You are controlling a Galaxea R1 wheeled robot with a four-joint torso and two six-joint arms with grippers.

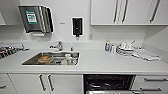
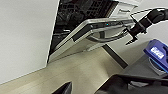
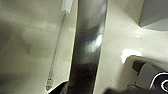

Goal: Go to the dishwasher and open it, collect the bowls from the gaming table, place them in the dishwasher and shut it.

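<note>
The dishwasher sits under the counter right of the sink, its dark inside with racks showing. In the left wrist view its stainless-steel door is tilted partly open. My right gripper reaches in from the side and is open around the end of the bar handle. That handle runs large and close through the right wrist view, in front of the pale floor. The bowls and the gaming table are out of view.
A white counter holds a sink with a brownish-orange bowl and dishes, a tap, a small bottle and stacked dishes. White cupboard doors and drawers flank the dishwasher. Pale floor lies below the door.
</note>
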